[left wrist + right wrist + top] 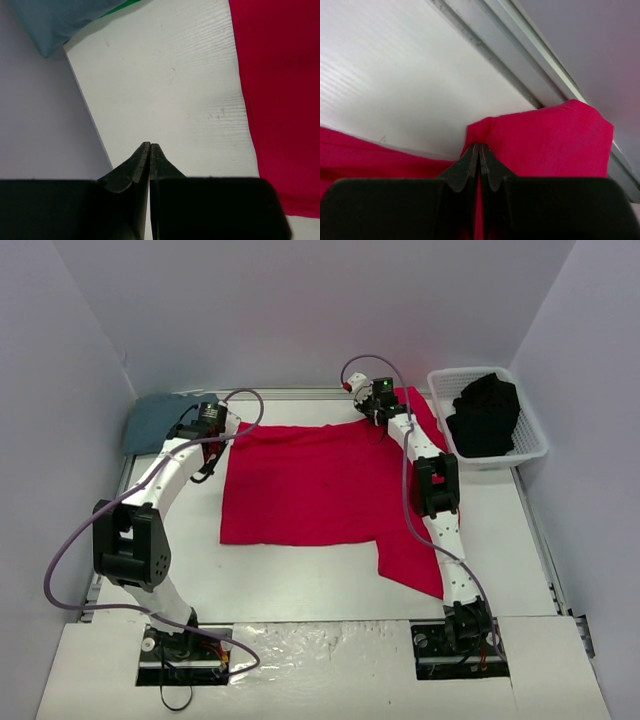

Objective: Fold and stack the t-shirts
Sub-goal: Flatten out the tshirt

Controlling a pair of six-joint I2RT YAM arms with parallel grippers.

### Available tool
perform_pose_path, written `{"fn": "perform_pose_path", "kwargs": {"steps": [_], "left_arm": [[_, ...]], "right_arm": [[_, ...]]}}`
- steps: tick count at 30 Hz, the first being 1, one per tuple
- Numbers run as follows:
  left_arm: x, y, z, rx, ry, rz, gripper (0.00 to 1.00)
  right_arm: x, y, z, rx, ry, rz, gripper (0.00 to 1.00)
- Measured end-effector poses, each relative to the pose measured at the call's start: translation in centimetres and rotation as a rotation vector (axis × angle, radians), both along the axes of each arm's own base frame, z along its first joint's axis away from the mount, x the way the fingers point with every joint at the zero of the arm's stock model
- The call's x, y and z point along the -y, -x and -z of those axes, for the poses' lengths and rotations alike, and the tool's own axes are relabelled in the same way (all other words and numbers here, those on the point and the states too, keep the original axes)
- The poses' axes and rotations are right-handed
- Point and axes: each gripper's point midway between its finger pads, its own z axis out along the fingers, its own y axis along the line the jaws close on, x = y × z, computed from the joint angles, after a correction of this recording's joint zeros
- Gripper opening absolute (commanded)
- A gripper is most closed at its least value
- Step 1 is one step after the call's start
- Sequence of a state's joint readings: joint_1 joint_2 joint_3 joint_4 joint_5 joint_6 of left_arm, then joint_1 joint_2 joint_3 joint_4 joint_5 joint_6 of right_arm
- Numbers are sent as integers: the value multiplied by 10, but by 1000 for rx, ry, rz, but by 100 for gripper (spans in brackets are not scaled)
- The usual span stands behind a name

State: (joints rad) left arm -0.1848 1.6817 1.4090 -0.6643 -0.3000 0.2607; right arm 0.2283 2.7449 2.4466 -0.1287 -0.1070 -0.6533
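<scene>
The red t-shirt (310, 490) lies spread across the middle of the table, with one part reaching toward the near right. My right gripper (379, 410) is at its far right edge, shut on a pinched fold of the red cloth (540, 140), which shows between its fingers (480, 146). My left gripper (213, 428) is shut and empty over bare table (150, 145), just left of the red shirt's edge (280, 100). The blue-grey t-shirt (160, 418) lies at the far left and also shows in the left wrist view (60, 20). The black t-shirt (487, 412) sits bunched in the basket.
A white slatted basket (536, 445) stands at the far right. A metal rail (520, 65) runs along the table's far edge just beyond the right gripper. Grey walls close in the back and both sides.
</scene>
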Motion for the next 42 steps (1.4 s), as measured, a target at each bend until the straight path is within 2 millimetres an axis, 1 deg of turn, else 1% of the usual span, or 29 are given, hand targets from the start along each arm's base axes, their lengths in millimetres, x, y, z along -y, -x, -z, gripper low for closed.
{"fn": "perform_pose_path", "kwargs": {"steps": [3, 7, 12, 14, 16, 18, 20, 22, 24, 26, 27, 29, 31, 32, 33, 35, 37, 40, 42], "left_arm": [[3, 1, 2, -8, 0, 6, 2], [5, 2, 4, -16, 3, 11, 2], [7, 0, 13, -37, 9, 9, 2], [8, -4, 17, -44, 10, 9, 2], [10, -9, 19, -41, 13, 8, 2], [11, -16, 18, -30, 17, 8, 2], [13, -23, 15, -10, 22, 5, 2], [14, -30, 10, 15, 26, 5, 2], [15, -37, 4, 43, 31, 5, 2], [16, -45, -3, 74, 40, 5, 2], [18, -51, -7, 90, 49, 7, 2], [20, -63, -11, 118, 78, 6, 2], [23, -75, -13, 132, 120, 6, 2], [25, -83, -13, 137, 142, 4, 2], [27, -91, -13, 141, 171, 4, 2], [33, -110, -11, 146, 227, 5, 2], [43, -130, -8, 140, 295, 14, 2], [58, -159, 2, 126, 400, 29, 2], [67, -172, 13, 107, 468, 38, 2]], "right_arm": [[3, -11, -1, 58, 8, 31, 0], [5, -20, -3, 105, -1, 62, 0], [4, -20, -3, 111, -31, 84, 0], [5, -16, -4, 100, -34, 87, 0], [5, -11, -10, 90, -41, 93, 0], [6, -7, -23, 92, -51, 100, 0], [6, -6, -44, 113, -70, 109, 0], [6, -4, -72, 145, -85, 112, 0], [5, 1, -104, 179, -97, 112, 0], [6, 10, -141, 217, -108, 110, 0], [7, 16, -159, 235, -113, 108, 0], [10, 36, -188, 244, -109, 102, 0], [14, 59, -208, 242, -91, 89, 0], [17, 74, -216, 230, -75, 79, 0], [19, 90, -219, 212, -58, 69, 0], [25, 122, -219, 161, -24, 52, 0], [32, 154, -210, 93, 4, 41, 0], [43, 206, -186, -37, 40, 29, 0], [51, 240, -168, -122, 58, 29, 0]]}}
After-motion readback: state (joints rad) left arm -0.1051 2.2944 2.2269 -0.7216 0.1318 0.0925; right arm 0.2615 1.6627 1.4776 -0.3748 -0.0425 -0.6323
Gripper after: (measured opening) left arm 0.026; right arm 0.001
